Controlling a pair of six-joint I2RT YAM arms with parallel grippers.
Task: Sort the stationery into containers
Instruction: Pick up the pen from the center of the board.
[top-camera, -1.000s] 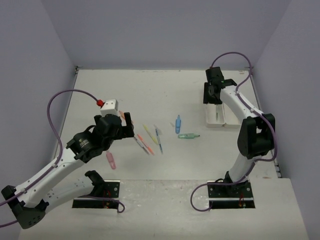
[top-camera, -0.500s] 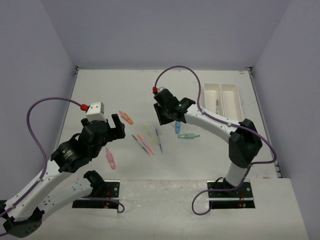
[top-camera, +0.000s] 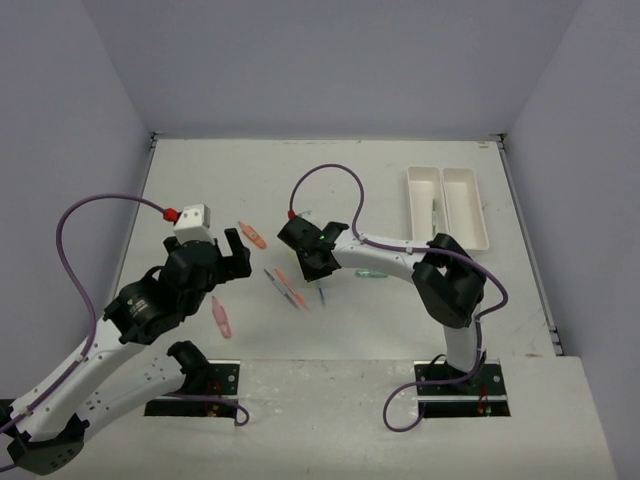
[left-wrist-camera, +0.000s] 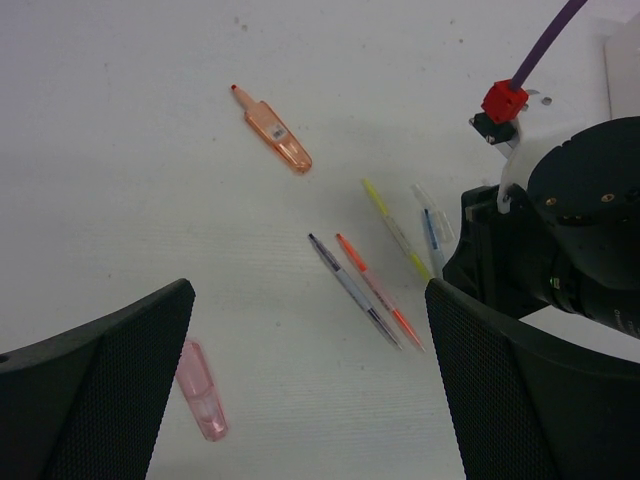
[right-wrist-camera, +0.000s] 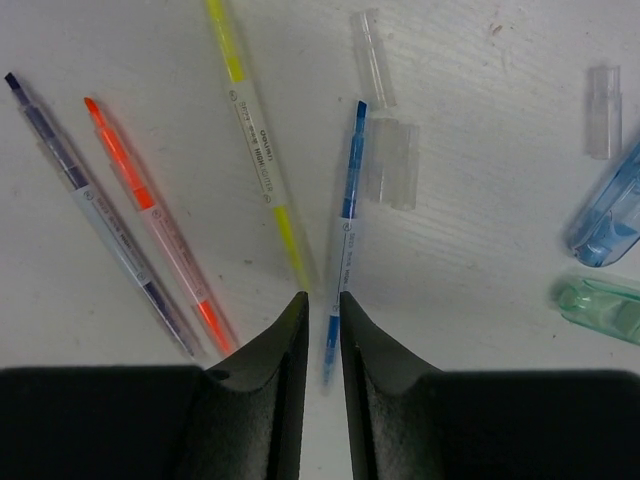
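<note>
My right gripper (right-wrist-camera: 322, 330) straddles one end of the thin blue pen (right-wrist-camera: 347, 215) mid-scene, jaws a slit apart for a pinch; I can't tell if they bite. The left gripper (left-wrist-camera: 308, 300) hangs wide open and empty at the near left, out of its way. The white trays (top-camera: 466, 205) sit far right.

White table (top-camera: 210, 180) is showing faint grain & a few dark specks. Pale lilac walls (top-camera: 320, 60) are closing it in on left, back & right. A lighter ledge (top-camera: 330, 420) is running along the near edge, w/ a shadow line btwn them.
</note>
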